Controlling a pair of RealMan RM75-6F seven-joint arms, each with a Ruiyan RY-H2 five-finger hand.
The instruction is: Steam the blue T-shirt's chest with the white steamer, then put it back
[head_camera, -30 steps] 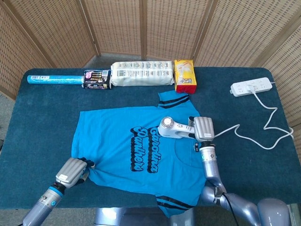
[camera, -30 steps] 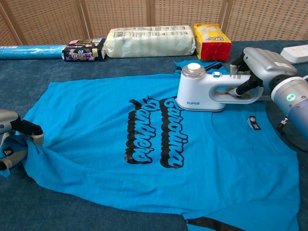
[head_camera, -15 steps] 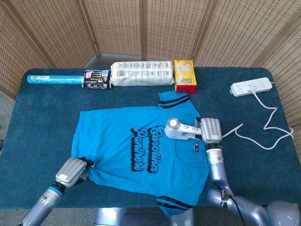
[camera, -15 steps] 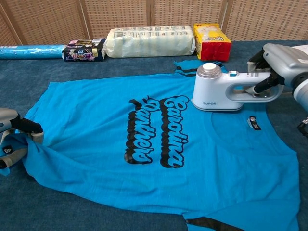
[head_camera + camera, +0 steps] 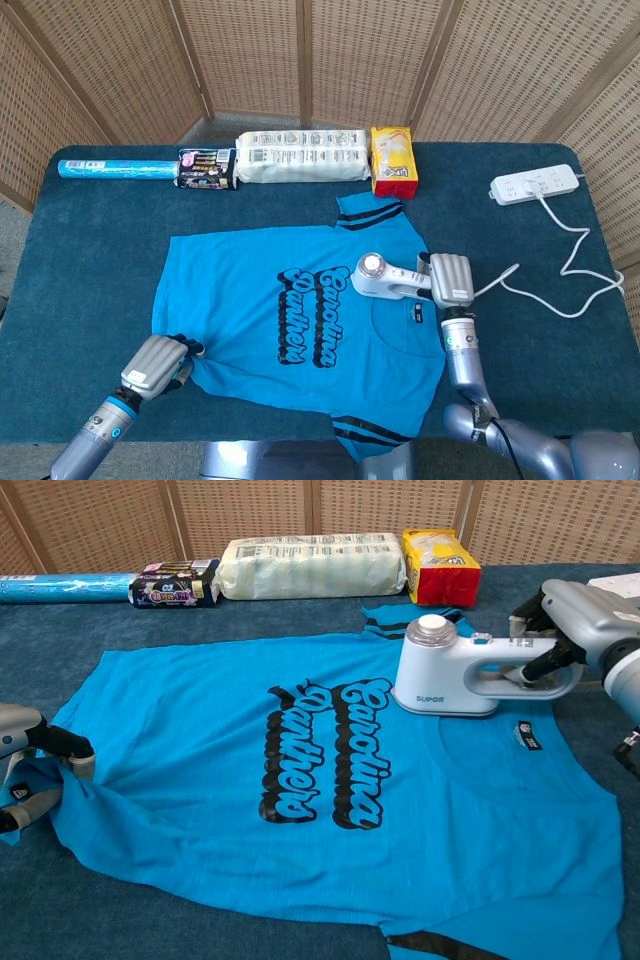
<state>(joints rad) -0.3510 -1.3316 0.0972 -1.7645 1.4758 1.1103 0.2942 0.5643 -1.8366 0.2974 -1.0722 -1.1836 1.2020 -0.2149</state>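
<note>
Chest view: your right hand (image 5: pixel 575 620) grips the steamer (image 5: pixel 470 665) on the T-shirt (image 5: pixel 300 770); left hand (image 5: pixel 25 765) pins the hem. Glide slowly, keep fabric taut.

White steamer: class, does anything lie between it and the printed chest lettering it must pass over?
Nothing visible does. The right hand holds the white steamer beside the black lettering, with only bare blue T-shirt fabric between them.

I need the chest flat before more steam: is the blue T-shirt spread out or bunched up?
Mostly spread: the blue T-shirt lies flat, bunching only where the left hand grips its hem.
</note>
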